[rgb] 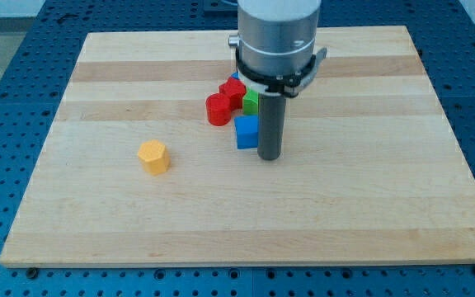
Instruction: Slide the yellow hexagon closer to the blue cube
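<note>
The yellow hexagon (pixel 152 156) lies on the wooden board (pixel 246 223), left of centre. The blue cube (pixel 246 131) sits near the middle of the board, well to the hexagon's right. My tip (pixel 270 156) is at the end of the dark rod, touching or just beside the blue cube's right side, far from the yellow hexagon.
A red round block (pixel 218 109) and a second red block (pixel 232 91) lie just above and left of the blue cube. A green block (pixel 251 102) sits above the cube, partly hidden by the arm. A blue perforated table surrounds the board.
</note>
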